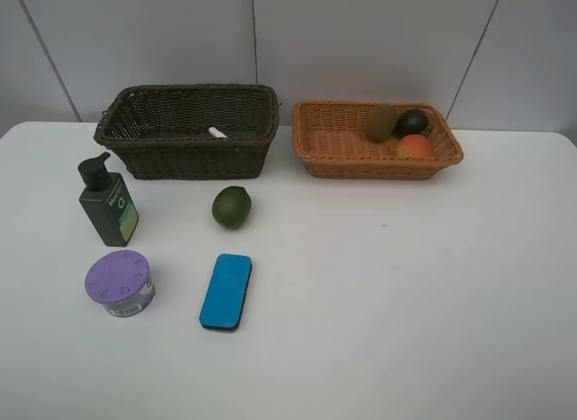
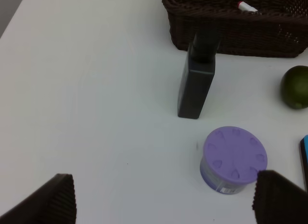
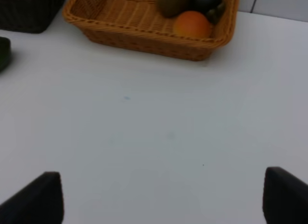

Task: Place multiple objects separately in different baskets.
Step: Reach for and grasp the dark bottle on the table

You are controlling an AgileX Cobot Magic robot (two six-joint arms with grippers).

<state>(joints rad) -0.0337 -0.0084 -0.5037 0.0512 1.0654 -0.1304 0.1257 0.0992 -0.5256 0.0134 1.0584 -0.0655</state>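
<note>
Presently the sorting is judged half done: lime (image 1: 231,206), pump bottle (image 1: 108,204), tub (image 1: 120,282) and eraser (image 1: 225,291) are seen on the table (image 1: 406,303). Both the left gripper (image 2: 163,200) and the right gripper (image 3: 161,197) are held wide and empty; next, the tub should be approached.

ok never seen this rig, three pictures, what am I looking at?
A two-armed robot works at a white table. One picture looks down from a high fixed camera; the other two come from a camera on each wrist. The dark blocks in those are the fingers of the left end effector and the right end effector: both open, holding nothing. The dark basket holds a marker; the orange basket holds a kiwi, mangosteen and peach. Loose on the table: pump bottle, lime, purple-lidded tub, blue eraser.
</note>
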